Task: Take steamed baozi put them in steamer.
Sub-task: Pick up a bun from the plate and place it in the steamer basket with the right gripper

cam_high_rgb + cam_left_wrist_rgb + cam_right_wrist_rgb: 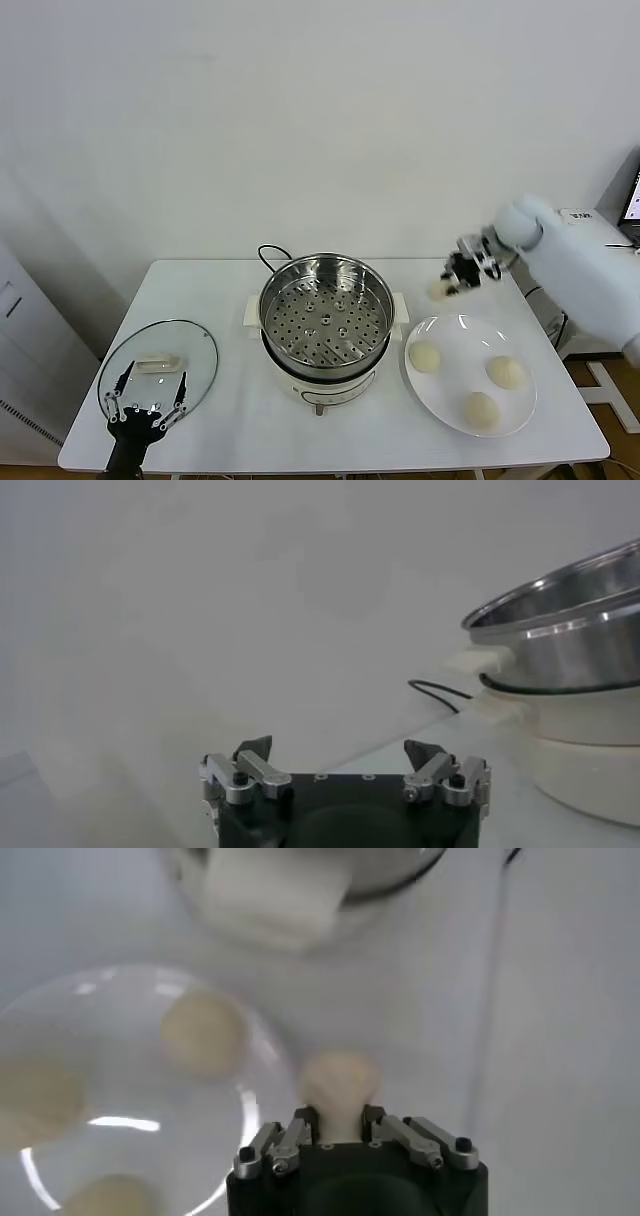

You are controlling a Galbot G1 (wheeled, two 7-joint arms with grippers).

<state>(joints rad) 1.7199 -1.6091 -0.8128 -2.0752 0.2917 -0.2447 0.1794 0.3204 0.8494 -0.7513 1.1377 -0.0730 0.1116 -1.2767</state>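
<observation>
The white counter (230,420) carries the steamer (324,318) at centre and a plate (445,396) with three baozi to its right. The right gripper (452,284) reaches in above the plate's far edge, fingers clamped on a fourth baozi (340,1082). The left gripper (146,414) hovers wide open over the glass lid (200,355) at near left.

The right arm reaches in from the side, wrist angled down, and the right gripper (452,283) has its fingers (300,1123) pinched tight on a baozi (340,1083) that sticks out past the tips. The left gripper (146,409) just sits low at the near edge, jaws spread wide, nothing between them, arm barely showing below it.
</observation>
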